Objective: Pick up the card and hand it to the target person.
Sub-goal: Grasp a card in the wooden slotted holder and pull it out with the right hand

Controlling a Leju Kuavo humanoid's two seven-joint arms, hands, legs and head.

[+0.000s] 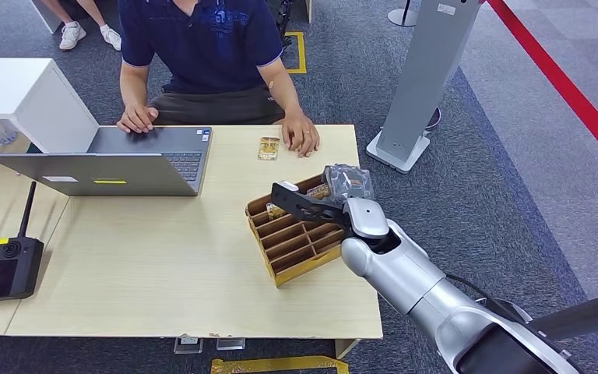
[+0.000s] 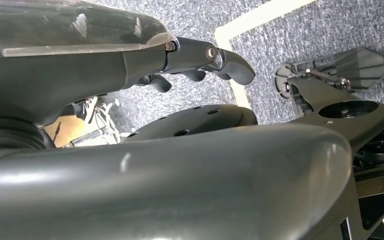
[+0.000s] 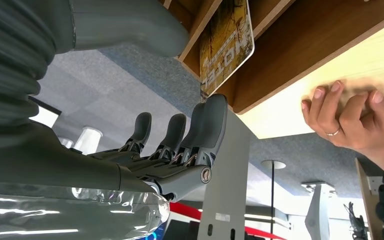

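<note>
A yellow card [image 3: 227,45] stands upright in a slot of the wooden divider box [image 1: 292,238] on the table's right half. My right hand [image 1: 311,204] reaches over the box from the right, fingers [image 3: 200,130] straight and side by side, their tips at the card's edge; nothing is gripped. Another yellow card [image 1: 275,210] shows in the box just past my fingertips. A third card [image 1: 269,148] lies flat on the table beside the person's hand [image 1: 302,140]. The person [image 1: 202,54] sits across the table. My left hand [image 2: 205,57] hangs over the carpet, fingers loosely curved and holding nothing.
An open laptop [image 1: 117,160] sits at the table's far left under the person's other hand. A black remote controller with antennas [image 1: 0,261] is at the left edge. A grey stand [image 1: 416,86] rises right of the table [image 1: 163,265], with a red barrier belt beyond.
</note>
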